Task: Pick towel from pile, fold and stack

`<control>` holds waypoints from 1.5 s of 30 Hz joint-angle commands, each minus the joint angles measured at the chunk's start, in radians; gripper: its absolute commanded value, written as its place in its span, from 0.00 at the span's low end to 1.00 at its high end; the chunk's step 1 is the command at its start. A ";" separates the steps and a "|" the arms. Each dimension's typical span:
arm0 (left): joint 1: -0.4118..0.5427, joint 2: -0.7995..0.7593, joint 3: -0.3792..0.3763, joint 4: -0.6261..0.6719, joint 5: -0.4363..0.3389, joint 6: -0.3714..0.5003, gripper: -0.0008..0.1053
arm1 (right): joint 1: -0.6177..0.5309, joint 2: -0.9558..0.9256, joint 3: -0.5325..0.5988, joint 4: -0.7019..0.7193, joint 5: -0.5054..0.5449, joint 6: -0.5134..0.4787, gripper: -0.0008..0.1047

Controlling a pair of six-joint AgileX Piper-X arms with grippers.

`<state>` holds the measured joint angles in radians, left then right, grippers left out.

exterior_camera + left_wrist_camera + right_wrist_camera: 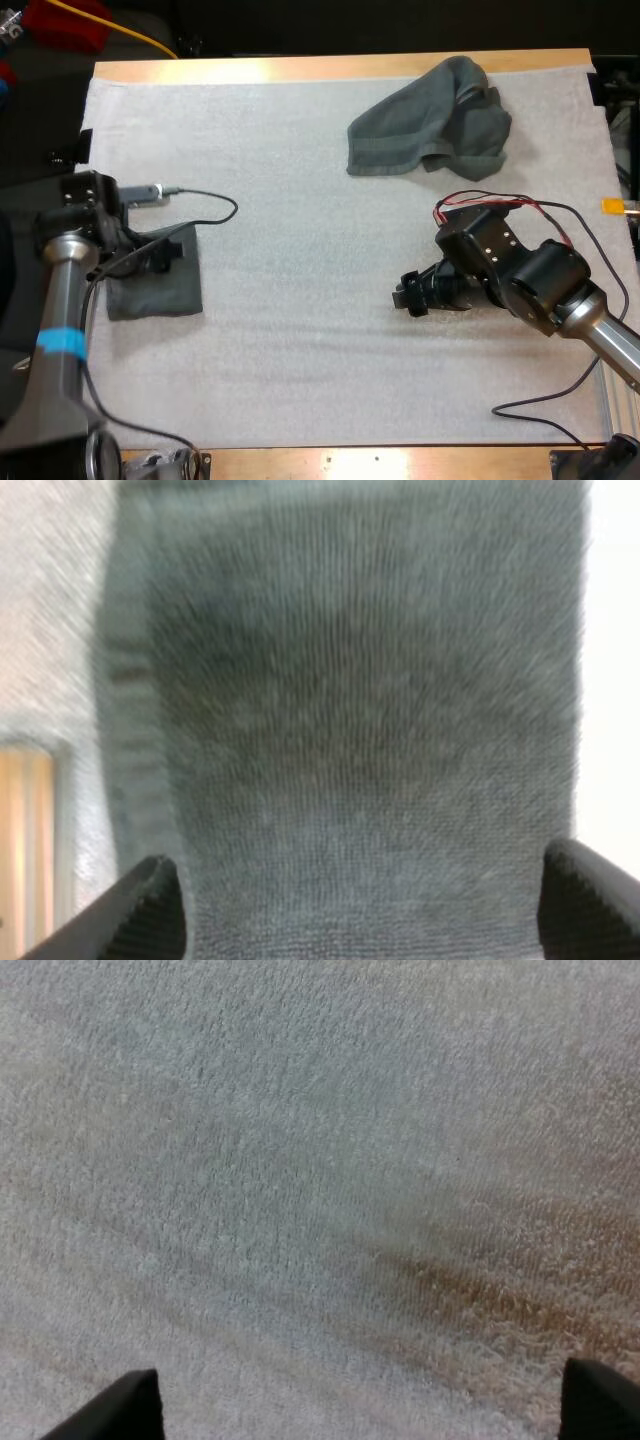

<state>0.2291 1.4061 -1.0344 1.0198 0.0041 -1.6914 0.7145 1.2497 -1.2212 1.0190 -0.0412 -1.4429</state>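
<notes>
Soft, even light lies on the white mat [300,330]; shadows under the crumpled towel [425,125] are faint. Beside the folded towel [350,710] the mat glares to pure white.

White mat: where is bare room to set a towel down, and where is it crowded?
Bare: the middle of the mat between the folded towel and the right gripper, and the far left corner. Crowded: crumpled towel far right; left gripper over the folded towel.
</notes>
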 commanded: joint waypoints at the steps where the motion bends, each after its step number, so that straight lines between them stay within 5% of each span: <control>1: -0.005 -0.033 -0.009 0.010 0.016 -0.002 0.66 | 0.000 -0.011 -0.003 -0.009 -0.008 -0.013 0.72; 10: -0.005 -0.220 -0.011 0.053 0.065 -0.002 0.66 | 0.000 -0.011 -0.003 -0.057 -0.065 -0.011 0.72; 21: -0.092 -0.373 -0.011 0.062 0.106 -0.028 0.66 | 0.000 -0.017 -0.003 -0.244 -0.375 -0.011 0.72; 34: -0.264 -0.536 -0.011 0.080 0.104 -0.033 0.66 | -0.047 -0.053 -0.003 -0.274 -0.196 -0.013 0.72; 45: -0.264 -0.642 -0.011 0.084 0.095 -0.024 0.66 | -0.353 -0.057 -0.003 -0.117 -0.127 -0.119 0.72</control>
<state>-0.0329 0.7729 -1.0403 1.0974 0.1026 -1.7145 0.3825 1.2044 -1.2212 0.8746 -0.1864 -1.5387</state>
